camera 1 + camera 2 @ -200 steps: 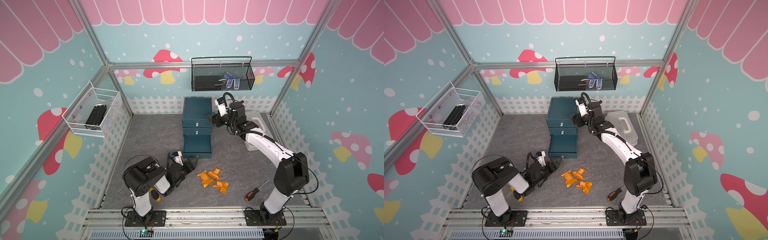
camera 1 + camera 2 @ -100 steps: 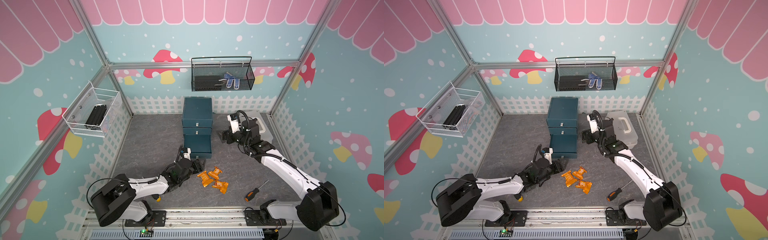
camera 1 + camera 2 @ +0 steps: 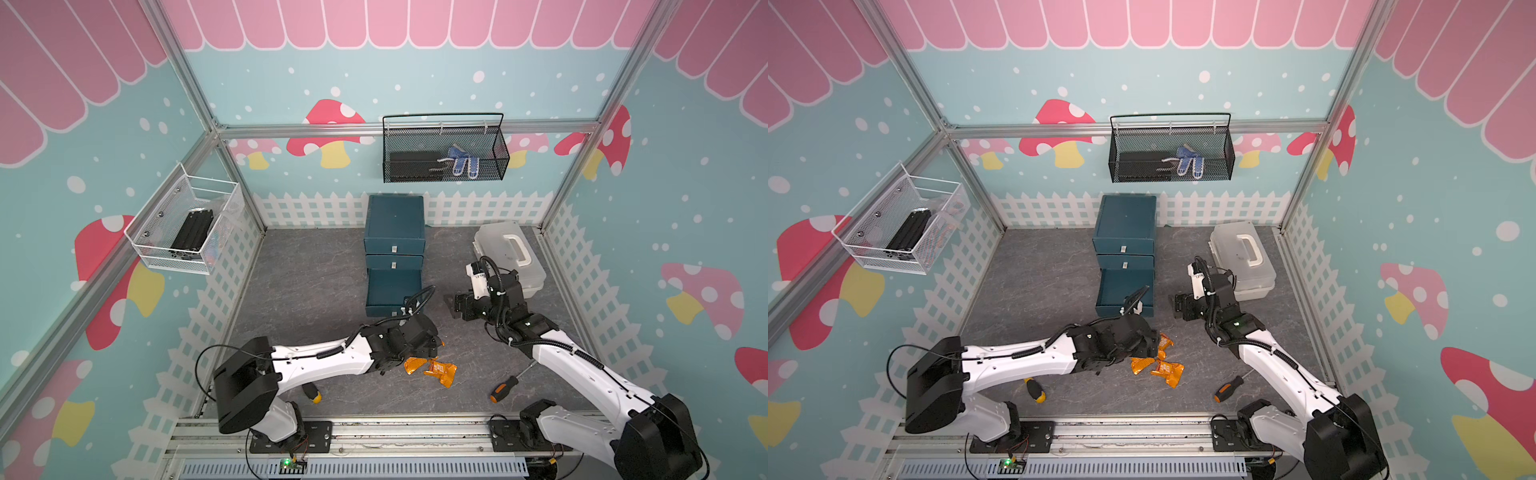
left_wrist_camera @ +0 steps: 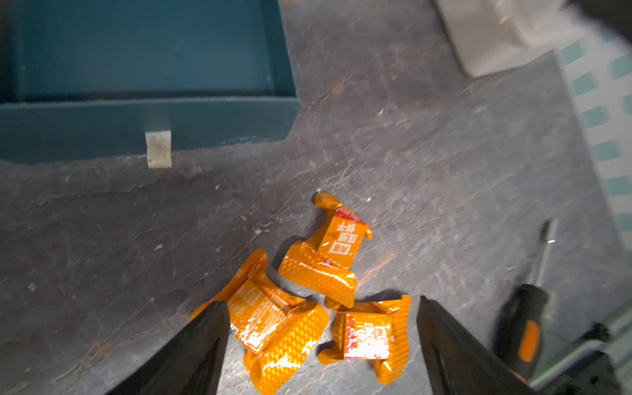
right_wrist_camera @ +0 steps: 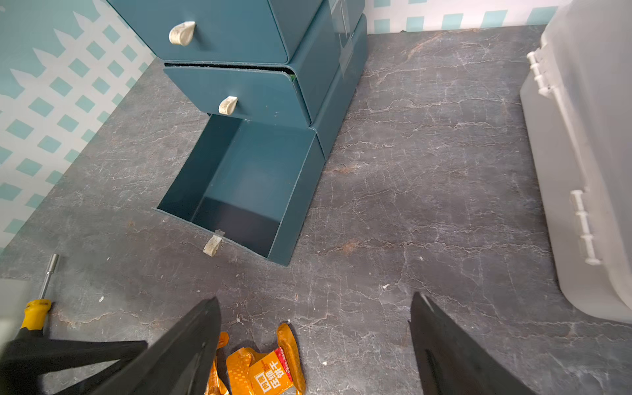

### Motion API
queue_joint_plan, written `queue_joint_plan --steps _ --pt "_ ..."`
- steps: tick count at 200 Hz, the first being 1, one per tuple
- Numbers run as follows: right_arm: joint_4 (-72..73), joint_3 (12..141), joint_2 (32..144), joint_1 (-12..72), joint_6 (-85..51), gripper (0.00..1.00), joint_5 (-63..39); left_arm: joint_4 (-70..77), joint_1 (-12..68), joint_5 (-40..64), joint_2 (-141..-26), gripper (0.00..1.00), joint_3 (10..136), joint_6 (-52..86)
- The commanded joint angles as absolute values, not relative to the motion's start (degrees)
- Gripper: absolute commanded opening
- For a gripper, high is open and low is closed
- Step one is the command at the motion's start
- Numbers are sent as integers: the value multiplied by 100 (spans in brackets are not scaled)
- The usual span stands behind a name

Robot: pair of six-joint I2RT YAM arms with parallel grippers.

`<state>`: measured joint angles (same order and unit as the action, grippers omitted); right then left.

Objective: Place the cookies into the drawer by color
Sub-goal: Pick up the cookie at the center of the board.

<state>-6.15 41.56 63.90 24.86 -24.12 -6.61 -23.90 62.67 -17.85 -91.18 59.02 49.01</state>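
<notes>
Spanning the mushroom-walled booth (image 3: 685, 216), grey tabletop (image 3: 316, 266) holds 3 orange cookies (image 4: 321, 260); left end effector (image 4: 320, 301) and right end effector (image 5: 314, 298) gape empty.

Three orange cookies: one cookie (image 4: 273, 321) sits just beside a finger (image 4: 198, 345) of the left gripper (image 4: 320, 301), one cookie (image 4: 369, 338) between its two fingers, and one cookie (image 4: 325, 263) just past the fingertips. Two screwdrivers: an orange-handled screwdriver (image 4: 523, 328) lies near, outside the fingers; a yellow-handled screwdriver (image 3: 311, 392) is well behind them. One drawer (image 3: 394, 220) cabinet of three drawers stands ahead of the fingertips. One white case (image 3: 511, 253). Two wall baskets, far from the fingers: a black basket (image 3: 444, 153) and a white basket (image 3: 187, 224).
</notes>
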Motion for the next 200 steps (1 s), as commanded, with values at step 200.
queue_joint_plan --steps 200 --pt "-365 3955 5708 2523 -2508 88 -869 -4644 6128 -2181 -9950 88 6333 4248"
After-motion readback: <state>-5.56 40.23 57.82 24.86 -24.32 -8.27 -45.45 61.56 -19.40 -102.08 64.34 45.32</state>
